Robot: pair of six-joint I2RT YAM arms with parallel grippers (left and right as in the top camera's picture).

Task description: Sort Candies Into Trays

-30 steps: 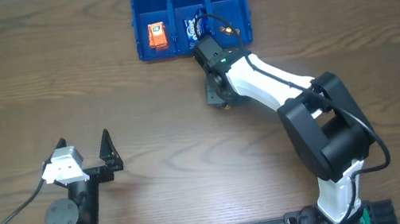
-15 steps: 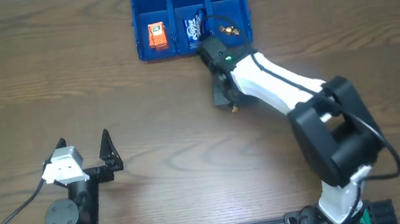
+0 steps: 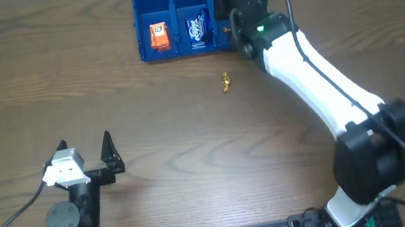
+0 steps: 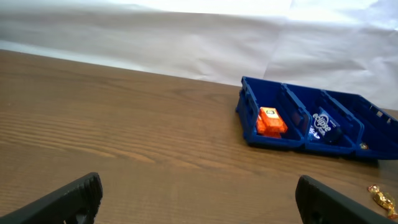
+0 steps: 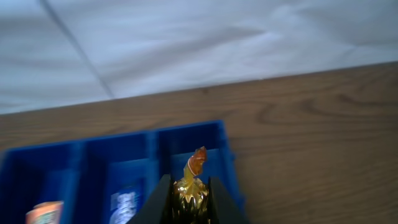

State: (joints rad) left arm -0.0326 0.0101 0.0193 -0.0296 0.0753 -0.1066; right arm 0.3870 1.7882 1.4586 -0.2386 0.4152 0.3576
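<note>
A blue three-compartment tray (image 3: 141, 27) stands at the far middle of the table. An orange candy (image 3: 160, 37) lies in its left compartment and a blue candy (image 3: 197, 31) in the middle one. My right gripper (image 3: 235, 20) hangs lifted over the tray's right end, shut on a gold-wrapped candy (image 5: 190, 185); its wrist view shows the right compartment (image 5: 221, 158) below. A second gold candy (image 3: 226, 83) lies on the bare wood in front of the tray. My left gripper (image 3: 86, 152) stays near its base, open and holding nothing.
In the left wrist view the tray (image 4: 250, 118) stands far off to the right, with the loose gold candy (image 4: 380, 198) near it. Open wood stretches between the left gripper and the tray. A white backdrop runs behind the table's far edge.
The right gripper rose from the table in front of the tray and moved back over the right compartment with a gold candy. Another gold candy stays where it was. The left arm kept still.
</note>
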